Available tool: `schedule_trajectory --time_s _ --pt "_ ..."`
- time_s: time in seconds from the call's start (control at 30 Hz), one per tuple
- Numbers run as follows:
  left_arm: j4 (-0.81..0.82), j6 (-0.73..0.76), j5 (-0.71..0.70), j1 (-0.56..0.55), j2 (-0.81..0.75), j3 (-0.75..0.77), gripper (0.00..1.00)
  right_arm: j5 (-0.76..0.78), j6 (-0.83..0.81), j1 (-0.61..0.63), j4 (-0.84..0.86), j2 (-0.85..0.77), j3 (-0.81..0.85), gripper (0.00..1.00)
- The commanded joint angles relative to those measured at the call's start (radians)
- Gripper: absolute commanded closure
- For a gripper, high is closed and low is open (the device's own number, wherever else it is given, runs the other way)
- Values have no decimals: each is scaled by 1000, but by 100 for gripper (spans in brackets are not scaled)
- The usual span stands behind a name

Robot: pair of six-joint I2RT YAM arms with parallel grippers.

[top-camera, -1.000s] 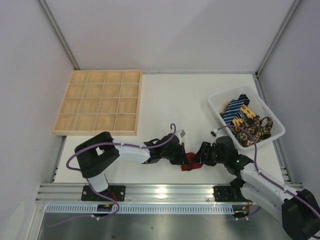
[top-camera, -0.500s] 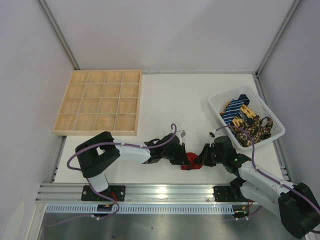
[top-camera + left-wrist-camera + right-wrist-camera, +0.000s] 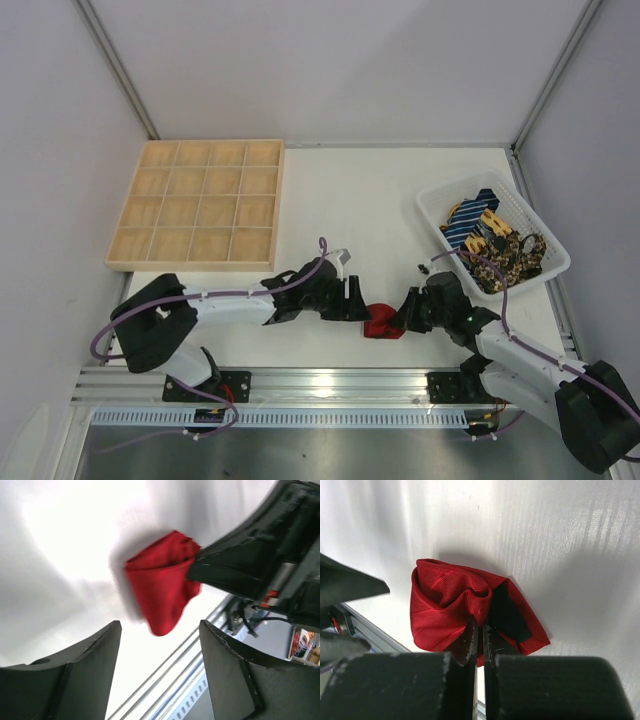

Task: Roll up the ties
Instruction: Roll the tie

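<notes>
Looking along the near edge of the tabletop [image 3: 330, 190], I see the red tie [image 3: 381, 322] bunched into a loose wad roughly midway along that edge, lying on the white surface between my two arms. My right pincer [image 3: 402, 322] comes at it from the right, and in the right wrist view [image 3: 478, 639] its fingers [image 3: 468, 642] are pressed together with only a sliver between them, clamped on a fold of the red tie [image 3: 455, 612] at the bundle's near side. My left pincer [image 3: 356, 304] sits just to the left of the wad and apart from it; in the left wrist view its two dark fingers [image 3: 87, 672] stand wide apart with nothing between them, and the red tie [image 3: 162, 585] shows beyond them with the right arm's black body touching its right side.

Farther back, toward the right edge, a white basket [image 3: 436, 200] sits at an angle and holds the other ties [image 3: 490, 245]: a navy one with pale stripes, a mustard yellow one and a brown-black speckled one, heaped together so I cannot tell where each begins. At the far left corner lies a shallow wooden tray [image 3: 196, 206] split into a grid of square compartments
</notes>
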Motion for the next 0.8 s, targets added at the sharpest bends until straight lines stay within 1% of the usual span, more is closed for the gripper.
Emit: schedule_trajectory --time_s 0.0,0.13,0.37,0.4,0.53,0.67,0.77 --pt "-60 43 0 32 -38 -29 30 80 -20 16 -56 52 21 100" --pt "-38 17 11 34 -10 -48 28 131 -28 43 -55 92 44 100" --pt "64 -93 15 20 68 -59 27 134 27 65 -3 110 -14 100" --pt "67 -99 11 18 71 -57 25 134 31 69 0 115 -17 100" --pt "93 -134 20 15 114 -49 23 159 47 82 2 135 -11 100" --pt "133 -188 29 12 149 -66 23 149 46 80 13 185 3 100" --pt "131 -226 28 12 178 -86 21 136 37 82 37 221 3 100"
